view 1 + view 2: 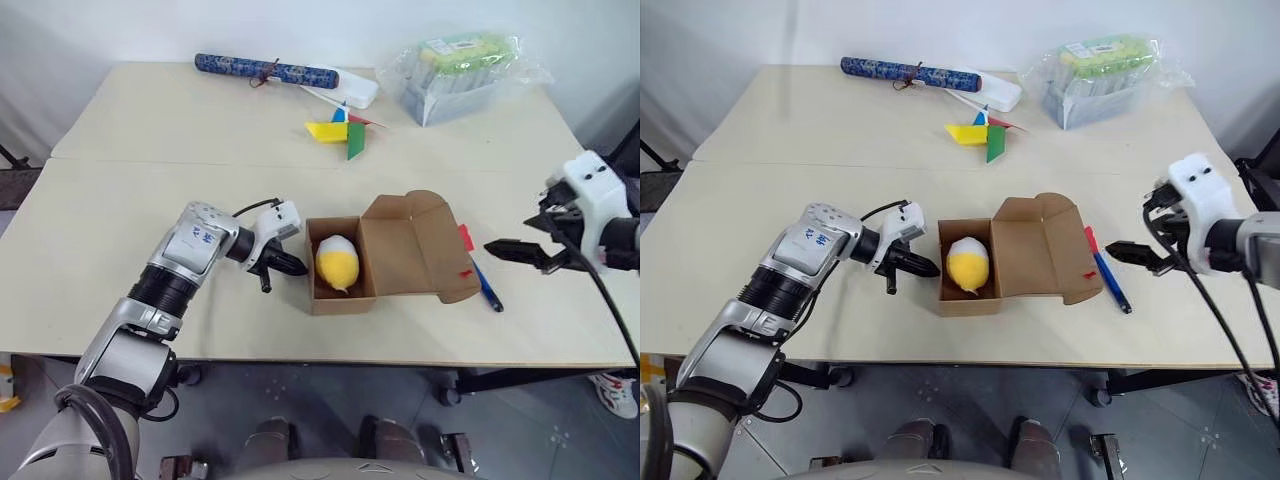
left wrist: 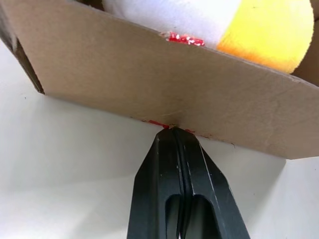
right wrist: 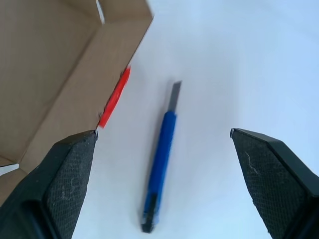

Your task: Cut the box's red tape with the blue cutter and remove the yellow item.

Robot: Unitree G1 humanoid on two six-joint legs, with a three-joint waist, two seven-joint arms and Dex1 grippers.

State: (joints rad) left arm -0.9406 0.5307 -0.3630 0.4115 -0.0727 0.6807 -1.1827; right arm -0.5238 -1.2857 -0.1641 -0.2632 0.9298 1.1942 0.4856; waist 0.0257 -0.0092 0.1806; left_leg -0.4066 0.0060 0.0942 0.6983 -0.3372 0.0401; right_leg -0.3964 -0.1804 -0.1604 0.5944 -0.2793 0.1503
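The box (image 1: 410, 245) stands open near the table's front middle, its lid flap folded out to the right. The yellow item (image 1: 337, 263), a yellow and white ball, lies inside it. Bits of red tape (image 1: 466, 238) cling to the lid's right edge, and a shred shows at the left wall's rim (image 2: 185, 39). The blue cutter (image 1: 487, 288) lies flat on the table just right of the lid. My left gripper (image 1: 295, 266) is shut, its tips against the box's left wall. My right gripper (image 1: 520, 240) hangs open above the table, right of the cutter, holding nothing.
At the back of the table lie a dark-blue patterned roll (image 1: 265, 70), a white case (image 1: 352, 90), a paper pinwheel (image 1: 345, 130) and a plastic-wrapped tray (image 1: 465, 70). The table's front edge runs close below the box.
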